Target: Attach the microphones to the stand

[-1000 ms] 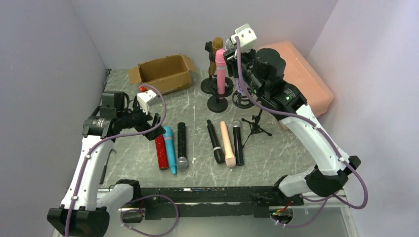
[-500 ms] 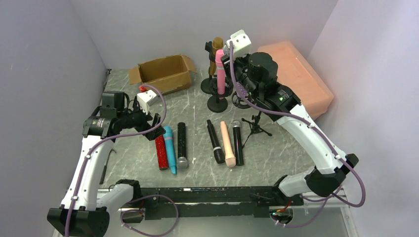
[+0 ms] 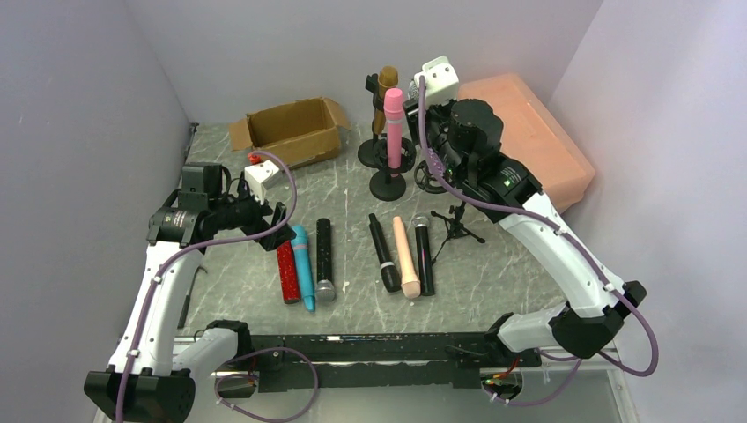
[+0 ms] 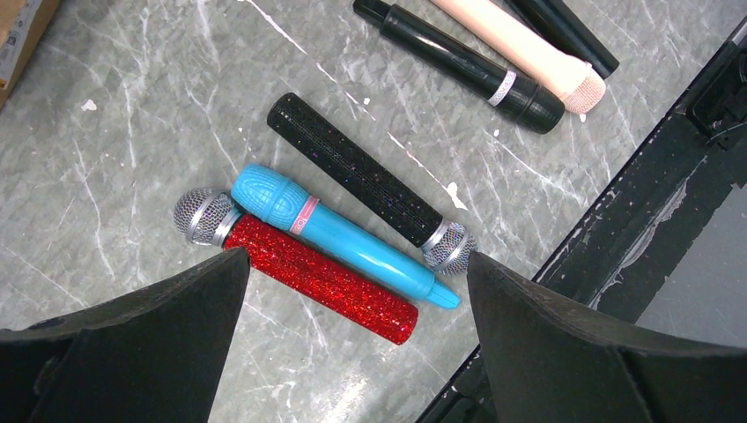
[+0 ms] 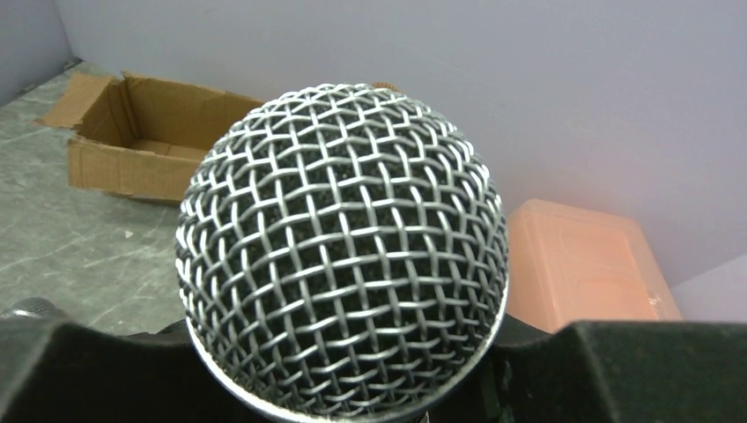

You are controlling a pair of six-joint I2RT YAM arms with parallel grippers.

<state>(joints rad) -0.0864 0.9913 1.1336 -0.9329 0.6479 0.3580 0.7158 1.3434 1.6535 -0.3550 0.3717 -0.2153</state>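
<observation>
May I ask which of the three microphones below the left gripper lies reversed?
The black glitter microphone: its mesh head points toward the robot; the red glitter microphone and blue microphone point away.

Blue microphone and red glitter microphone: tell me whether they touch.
Touching. Left wrist view shows the blue microphone lying flush against the red glitter microphone, no gap along their sides.

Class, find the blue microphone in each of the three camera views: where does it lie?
Top external: the blue microphone lies left of centre, between the red glitter microphone and a black microphone.
Left wrist: the blue microphone crosses mid-frame diagonally.
Right wrist: not in it; a mesh-headed microphone fills the frame.
Shared landmark: the grey marbled table.
</observation>
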